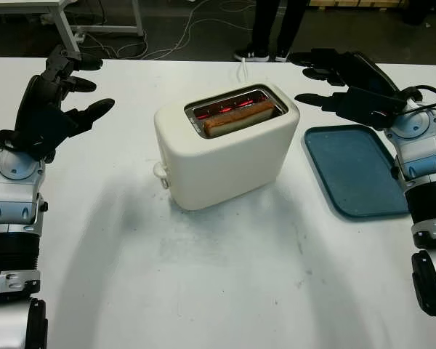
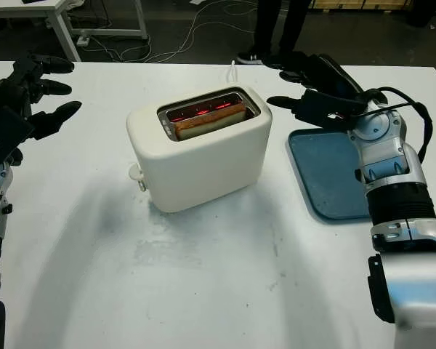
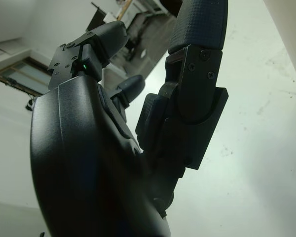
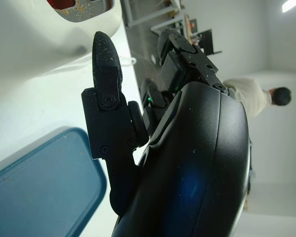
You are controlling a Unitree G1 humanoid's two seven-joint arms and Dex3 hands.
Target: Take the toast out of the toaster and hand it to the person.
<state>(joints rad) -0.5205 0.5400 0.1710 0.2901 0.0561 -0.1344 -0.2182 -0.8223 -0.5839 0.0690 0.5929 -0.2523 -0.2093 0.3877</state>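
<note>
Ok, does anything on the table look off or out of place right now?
One thing: the toaster glows red inside with the toast sitting in its slot, so it looks hot. It also sits turned at an angle to the table's edges. The blue tray holds nothing. Both hands, left and right, are open.

Blue tray [image 1: 352, 169] on white table [image 1: 203, 276], apparently bare.

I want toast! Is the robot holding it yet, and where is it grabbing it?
No, both hands are open: left hand, right hand. The toast sits in the toaster.
</note>
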